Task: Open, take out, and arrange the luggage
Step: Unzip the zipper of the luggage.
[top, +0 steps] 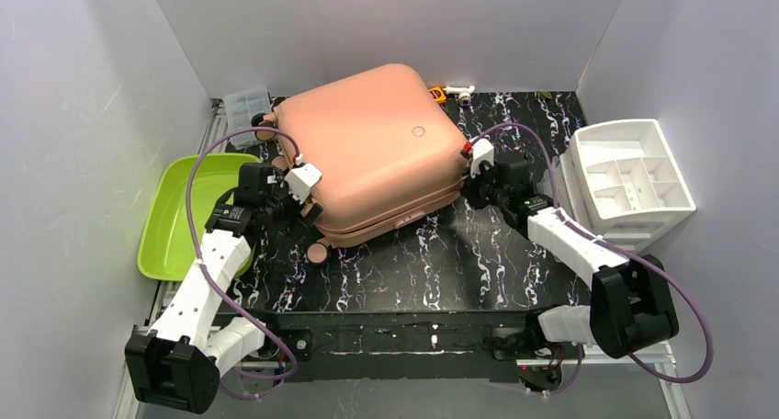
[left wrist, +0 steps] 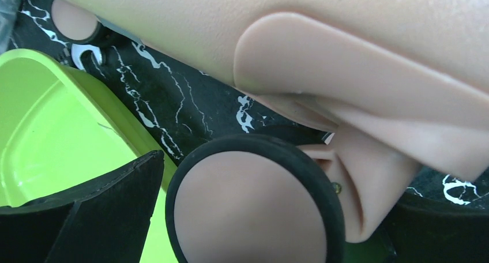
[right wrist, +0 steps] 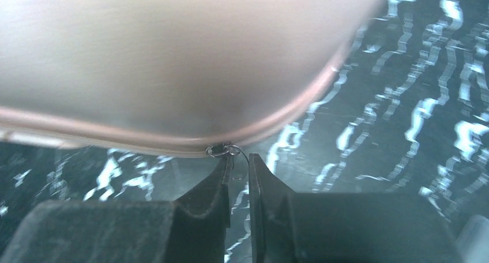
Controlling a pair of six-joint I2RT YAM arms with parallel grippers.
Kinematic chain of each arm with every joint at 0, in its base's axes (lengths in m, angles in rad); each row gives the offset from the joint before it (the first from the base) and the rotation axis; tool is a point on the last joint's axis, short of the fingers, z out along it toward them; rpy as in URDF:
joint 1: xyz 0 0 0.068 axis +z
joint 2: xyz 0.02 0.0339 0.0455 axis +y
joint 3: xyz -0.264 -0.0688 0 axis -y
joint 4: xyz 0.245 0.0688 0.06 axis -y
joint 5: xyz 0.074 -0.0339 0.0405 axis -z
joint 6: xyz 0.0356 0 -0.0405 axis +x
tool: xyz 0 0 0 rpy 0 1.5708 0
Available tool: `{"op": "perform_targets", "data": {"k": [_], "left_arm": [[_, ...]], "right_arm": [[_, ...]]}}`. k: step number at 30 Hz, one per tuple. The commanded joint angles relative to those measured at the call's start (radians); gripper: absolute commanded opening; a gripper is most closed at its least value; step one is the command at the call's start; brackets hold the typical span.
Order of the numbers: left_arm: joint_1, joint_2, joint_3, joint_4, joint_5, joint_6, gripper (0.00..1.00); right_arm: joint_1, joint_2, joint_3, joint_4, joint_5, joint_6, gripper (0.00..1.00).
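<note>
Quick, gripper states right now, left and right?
Left gripper: open, jaws straddling a wheel of the luggage, nothing held.
Right gripper: shut on the zipper pull.

Salmon-pink, hard-shelled, round-cornered luggage (top: 372,148): shut, zipped along the near seam. Lies flat on its broad side, skewed, toward the back middle of the black marbled tabletop (top: 441,272). Shows black-rimmed wheels (left wrist: 254,211) at the left end, a small metal zip pull (right wrist: 222,150) at the right corner.
</note>
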Motion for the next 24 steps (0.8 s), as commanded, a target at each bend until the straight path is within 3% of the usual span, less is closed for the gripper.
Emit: {"op": "perform_targets", "data": {"k": [1, 14, 24], "left_arm": [[0.029, 0.028, -0.015, 0.007, -0.037, 0.000, 0.98], [0.092, 0.061, 0.002, 0.016, -0.015, 0.008, 0.91], [0.106, 0.005, -0.001, -0.004, 0.078, 0.073, 0.91]], "right_arm": [[-0.079, 0.021, 0.069, 0.047, 0.286, 0.022, 0.01], [-0.120, 0.259, 0.273, 0.056, 0.258, -0.036, 0.01], [-0.122, 0.509, 0.496, 0.091, 0.078, -0.176, 0.01]]}}
